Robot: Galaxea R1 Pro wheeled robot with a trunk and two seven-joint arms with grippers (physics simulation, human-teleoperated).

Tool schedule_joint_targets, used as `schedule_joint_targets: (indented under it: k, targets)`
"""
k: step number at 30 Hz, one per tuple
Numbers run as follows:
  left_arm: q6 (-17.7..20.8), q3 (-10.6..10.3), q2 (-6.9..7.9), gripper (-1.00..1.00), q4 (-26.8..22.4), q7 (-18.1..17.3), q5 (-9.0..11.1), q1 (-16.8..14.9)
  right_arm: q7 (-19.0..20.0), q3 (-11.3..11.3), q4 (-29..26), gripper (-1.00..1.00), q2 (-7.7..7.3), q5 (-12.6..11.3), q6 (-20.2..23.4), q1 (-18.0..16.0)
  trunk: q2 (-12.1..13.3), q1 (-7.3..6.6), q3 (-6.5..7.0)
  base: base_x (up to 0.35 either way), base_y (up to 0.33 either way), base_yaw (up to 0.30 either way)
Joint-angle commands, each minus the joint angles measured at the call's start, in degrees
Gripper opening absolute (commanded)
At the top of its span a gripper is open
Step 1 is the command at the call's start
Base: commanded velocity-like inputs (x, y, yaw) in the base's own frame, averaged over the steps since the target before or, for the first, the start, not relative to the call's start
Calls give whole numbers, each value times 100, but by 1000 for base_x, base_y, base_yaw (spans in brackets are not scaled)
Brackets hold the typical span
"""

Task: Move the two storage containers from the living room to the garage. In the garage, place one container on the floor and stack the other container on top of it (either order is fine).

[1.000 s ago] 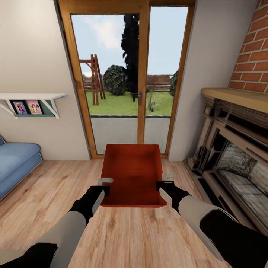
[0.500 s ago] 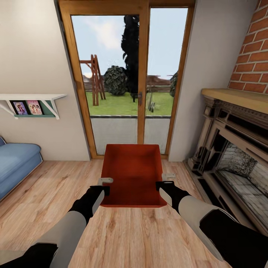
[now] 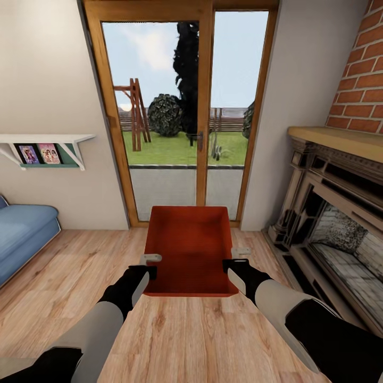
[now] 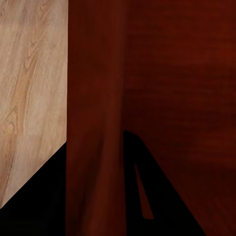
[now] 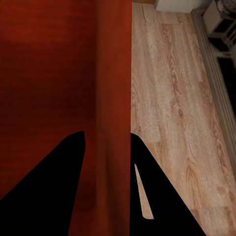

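Observation:
One orange-red storage container (image 3: 189,250) hangs in front of me over the light wood plank floor (image 3: 175,340) of the living room. My left gripper (image 3: 150,265) is shut on its left side wall (image 4: 93,98). My right gripper (image 3: 238,256) is shut on the right side wall (image 5: 113,73). In the left wrist view, the thin wall runs between the dark fingers (image 4: 147,196) of my left gripper (image 4: 94,147). The right wrist view has my right gripper (image 5: 106,135) pinching the wall the same way. The container's inside (image 5: 44,64) is bare. The garage is out of view.
A wood-framed glass door (image 3: 181,117) stands straight ahead behind the container. The red brick fireplace (image 3: 330,213) with its mantel lines the right side. A blue sofa (image 3: 21,234) and a wall shelf (image 3: 48,146) sit at the left.

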Motion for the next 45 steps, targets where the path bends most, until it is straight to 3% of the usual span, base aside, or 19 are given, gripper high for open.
schedule_joint_targets:
  k: [1, 8, 45]
  targets:
    - [50, 3, -8, -100, 9, 39, -14, -3, -479, 422, -15, -100, 0, 167, -361, -4, -13, 3, -13, 0, 0, 0]
    - [50, 3, -8, -100, 9, 39, -14, -3, -475, 422, -13, -100, 0, 170, -358, -3, -13, 3, -13, 0, 0, 119]
    - [50, -3, -1, -100, 9, 39, -14, -3, -475, 422, -6, -100, -2, 178, -370, -1, -13, 3, 55, 0, 0, 294]
